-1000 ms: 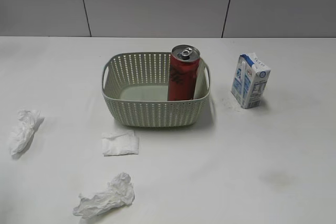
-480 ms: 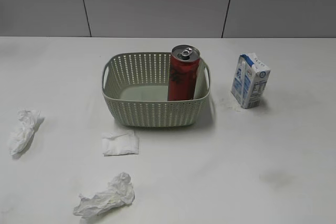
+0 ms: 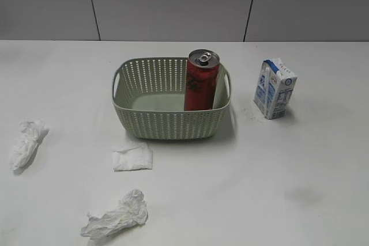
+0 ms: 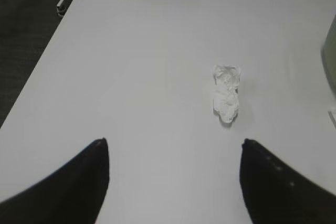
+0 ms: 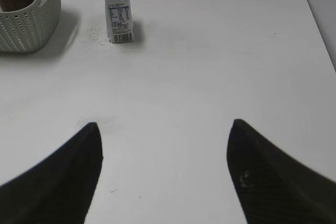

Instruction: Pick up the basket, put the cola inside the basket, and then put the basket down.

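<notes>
The sage-green basket (image 3: 164,122) stands on the white table at the middle of the exterior view. The red cola can (image 3: 201,81) stands upright inside it at its right end. The basket's corner also shows in the right wrist view (image 5: 26,22), with the can dimly visible inside. No arm or gripper shows in the exterior view. My left gripper (image 4: 173,142) is open and empty over bare table, far left of the basket. My right gripper (image 5: 164,125) is open and empty over bare table, to the right of the basket.
A blue-and-white carton (image 3: 275,89) stands right of the basket, also in the right wrist view (image 5: 118,8). A crumpled tissue (image 3: 26,142) lies at the left, also in the left wrist view (image 4: 226,92). Two more tissues (image 3: 132,156) (image 3: 115,216) lie in front of the basket.
</notes>
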`<state>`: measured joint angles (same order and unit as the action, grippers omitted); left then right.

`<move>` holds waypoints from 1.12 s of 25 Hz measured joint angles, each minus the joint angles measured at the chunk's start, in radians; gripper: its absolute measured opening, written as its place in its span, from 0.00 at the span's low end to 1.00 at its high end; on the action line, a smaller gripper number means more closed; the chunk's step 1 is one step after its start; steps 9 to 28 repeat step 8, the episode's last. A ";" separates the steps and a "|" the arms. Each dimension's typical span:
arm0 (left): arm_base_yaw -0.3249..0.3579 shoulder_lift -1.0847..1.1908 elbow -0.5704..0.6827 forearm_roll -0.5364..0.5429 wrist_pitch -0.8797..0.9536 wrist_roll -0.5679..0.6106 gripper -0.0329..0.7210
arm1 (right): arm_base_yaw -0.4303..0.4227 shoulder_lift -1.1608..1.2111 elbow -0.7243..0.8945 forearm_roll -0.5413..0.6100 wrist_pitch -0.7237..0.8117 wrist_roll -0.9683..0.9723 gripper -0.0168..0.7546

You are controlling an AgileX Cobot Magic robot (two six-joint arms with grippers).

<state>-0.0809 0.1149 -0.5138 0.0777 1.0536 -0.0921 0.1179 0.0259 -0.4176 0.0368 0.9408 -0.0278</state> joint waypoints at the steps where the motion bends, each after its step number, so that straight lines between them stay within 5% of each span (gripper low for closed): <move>1: 0.000 -0.017 0.000 0.001 0.000 0.000 0.83 | 0.000 0.000 0.000 0.000 0.000 0.000 0.75; 28: 0.000 -0.107 0.002 0.004 0.000 0.000 0.83 | 0.000 0.000 0.000 0.000 0.000 0.000 0.75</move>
